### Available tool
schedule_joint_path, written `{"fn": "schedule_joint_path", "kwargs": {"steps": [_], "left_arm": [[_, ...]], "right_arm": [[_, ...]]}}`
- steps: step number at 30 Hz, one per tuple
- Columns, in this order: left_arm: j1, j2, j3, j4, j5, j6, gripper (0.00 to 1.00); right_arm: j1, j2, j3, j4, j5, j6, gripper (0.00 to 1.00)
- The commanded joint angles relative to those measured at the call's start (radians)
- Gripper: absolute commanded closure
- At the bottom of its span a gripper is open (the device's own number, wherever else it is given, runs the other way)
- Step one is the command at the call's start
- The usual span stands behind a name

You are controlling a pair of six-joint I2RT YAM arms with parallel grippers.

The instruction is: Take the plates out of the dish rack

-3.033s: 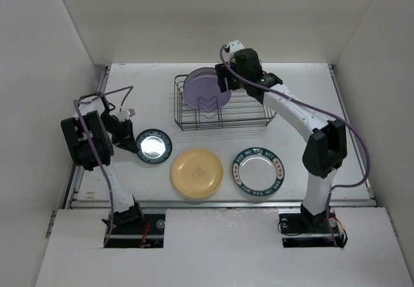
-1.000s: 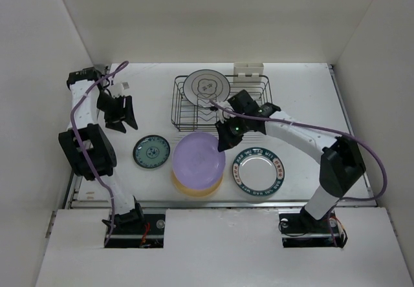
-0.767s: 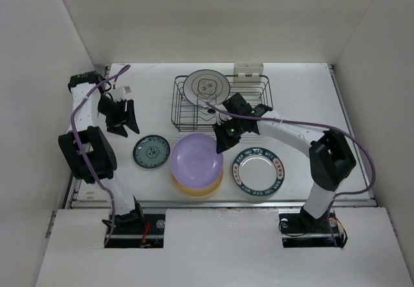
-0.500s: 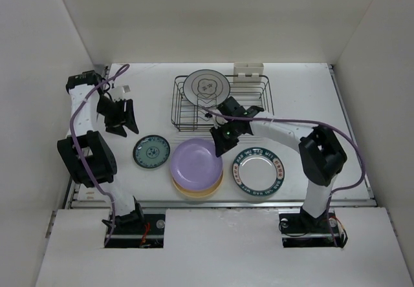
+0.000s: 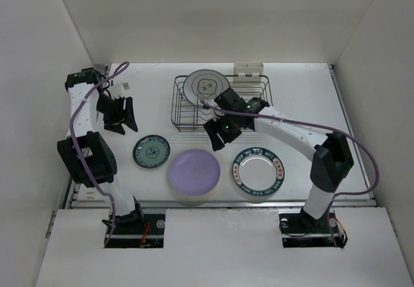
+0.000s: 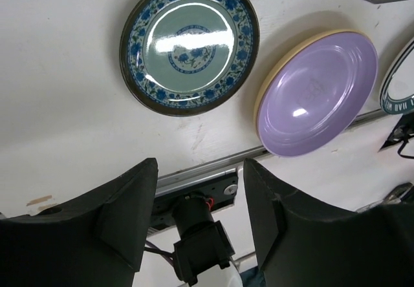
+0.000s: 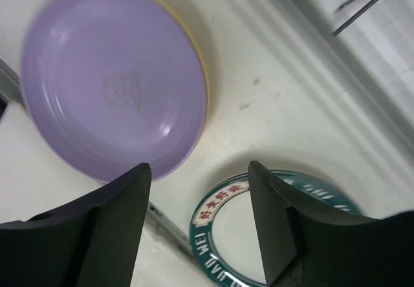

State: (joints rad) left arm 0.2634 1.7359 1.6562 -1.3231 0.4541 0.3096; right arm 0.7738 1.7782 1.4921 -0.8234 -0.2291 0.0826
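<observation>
Lying flat at lower centre, the round lavender plate (image 5: pixel 194 172) covers a plain yellow plate (image 6: pixel 260 101); the right end effector (image 5: pixel 215 138), spread wide and empty, hovers just upper-right, apparently clear.

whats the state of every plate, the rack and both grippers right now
lavender plate: flat, stacked on yellow plate
yellow plate: flat on table, under the lavender one
teal plate: flat on table
green-rimmed plate: flat on table
grey-patterned plate: upright in dish rack
left gripper: open, empty
right gripper: open, empty
</observation>
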Motion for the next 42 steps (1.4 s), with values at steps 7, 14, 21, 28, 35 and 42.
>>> {"fn": "schedule_joint_path", "kwargs": {"steps": [7,14,21,28,35,42], "left_arm": [[-0.165,0.048,0.266,-0.073,-0.058,-0.007,0.48],[-0.228,0.142,0.412,-0.007,-0.069,-0.092,0.45],[-0.228,0.166,0.373,0.002,-0.071,-0.102,0.44],[-0.228,0.166,0.303,0.013,-0.103,-0.093,0.44],[-0.228,0.157,0.272,0.022,-0.094,-0.075,0.44],[-0.237,0.200,0.304,0.013,-0.034,-0.064,0.44]], "right_arm": [[-0.047,-0.085,0.365,0.145,0.243,-0.148,0.13],[-0.183,0.222,0.678,0.257,0.263,-0.251,0.00],[-0.248,0.408,0.774,0.383,0.151,-0.354,0.01],[-0.258,0.451,0.764,0.481,0.073,-0.354,0.43],[-0.258,0.307,0.550,0.595,0.137,-0.447,0.96],[-0.258,0.234,0.493,0.635,0.198,-0.526,1.00]]}}
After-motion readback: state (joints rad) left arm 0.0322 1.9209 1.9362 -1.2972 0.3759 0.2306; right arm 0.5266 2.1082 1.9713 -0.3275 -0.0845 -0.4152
